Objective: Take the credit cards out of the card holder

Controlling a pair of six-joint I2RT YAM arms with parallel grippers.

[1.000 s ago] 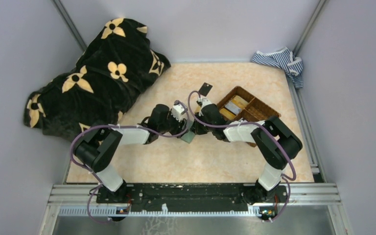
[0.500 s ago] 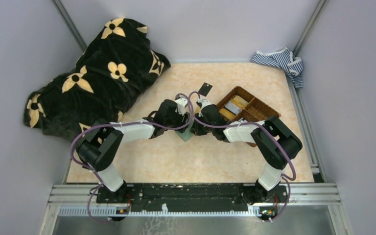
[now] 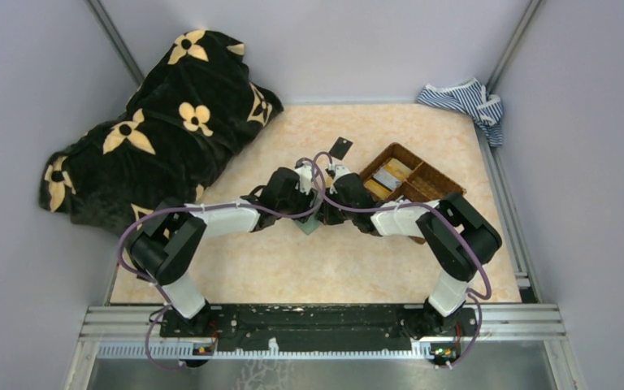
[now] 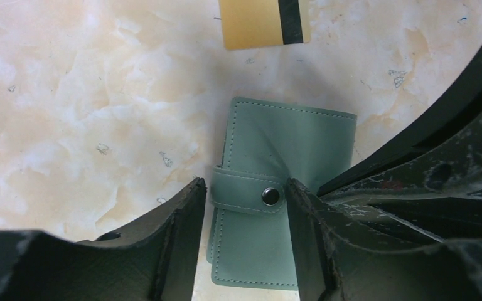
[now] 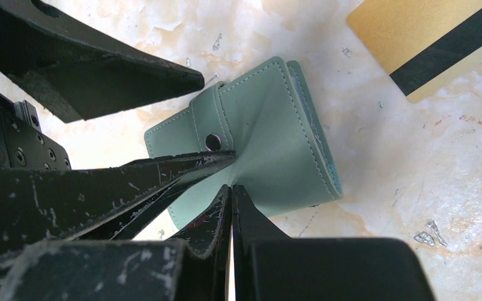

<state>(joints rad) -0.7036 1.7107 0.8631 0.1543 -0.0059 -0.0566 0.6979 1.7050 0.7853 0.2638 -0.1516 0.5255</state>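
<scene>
The sage-green card holder point(image 4: 289, 157) lies closed on the table, its strap held by a dark snap point(image 4: 270, 196). It also shows in the right wrist view point(image 5: 270, 138) and the top view point(image 3: 309, 227). My left gripper point(image 4: 243, 188) is open, with one finger on each side of the strap and snap. My right gripper point(image 5: 231, 189) is shut, and its joined tips press on the card holder's cover, which creases there. No credit cards inside the card holder are in view; the card holder is closed over them.
A gold card with a dark stripe point(image 4: 263, 22) lies just beyond the card holder. A loose black card point(image 3: 341, 148) lies farther back. A brown divided basket point(image 3: 410, 183) stands to the right, a black flowered blanket point(image 3: 162, 122) at the back left, and a striped cloth point(image 3: 467, 101) at the back right.
My left gripper has moved only slightly, staying at the card holder, next to the right gripper. The right arm and the card holder have stayed put.
</scene>
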